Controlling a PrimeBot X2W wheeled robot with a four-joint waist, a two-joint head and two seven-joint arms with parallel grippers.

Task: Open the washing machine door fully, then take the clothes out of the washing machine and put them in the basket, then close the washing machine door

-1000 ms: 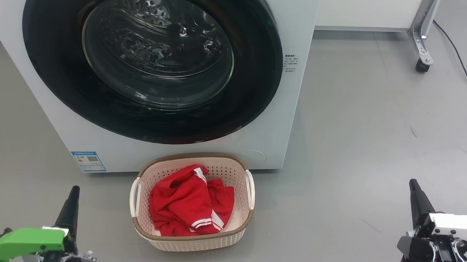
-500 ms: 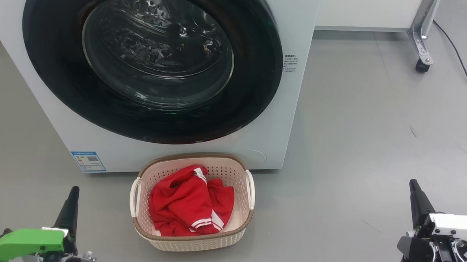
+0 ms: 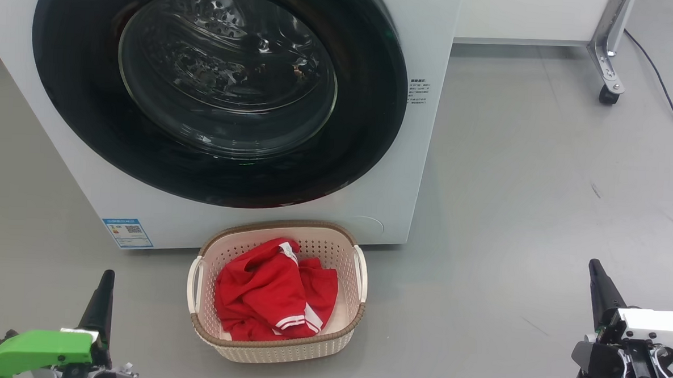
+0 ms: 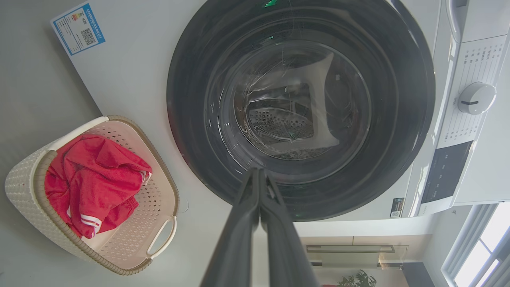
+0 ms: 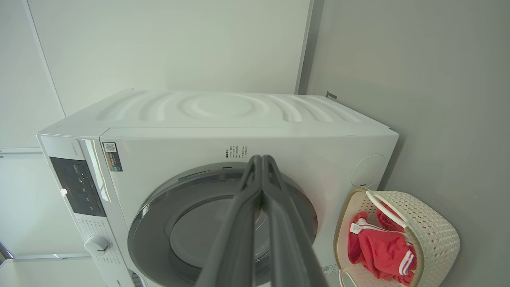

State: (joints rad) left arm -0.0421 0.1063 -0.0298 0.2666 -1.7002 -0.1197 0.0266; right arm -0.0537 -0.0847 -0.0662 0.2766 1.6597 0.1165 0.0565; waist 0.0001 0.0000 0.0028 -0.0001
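Clothes [image 3: 275, 300], bright red with white stripes, lie crumpled in basket [image 3: 284, 348].

The big white front-loading washing machine [image 3: 431, 102] has a round door with a glossy black rim [image 3: 78, 115] and a small blue sticker [image 3: 127, 232]. Bright red fabric clothes [image 3: 263, 299] show white stripes in the cream perforated plastic basket [image 3: 284, 351], which is rimmed in brown weave. The floor [image 3: 541, 192] is plain grey.

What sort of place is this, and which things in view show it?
Probably a laundry corner in a lab or test room: a white front-loading washing machine, a basket of red clothes on bare grey floor, a castored metal frame.
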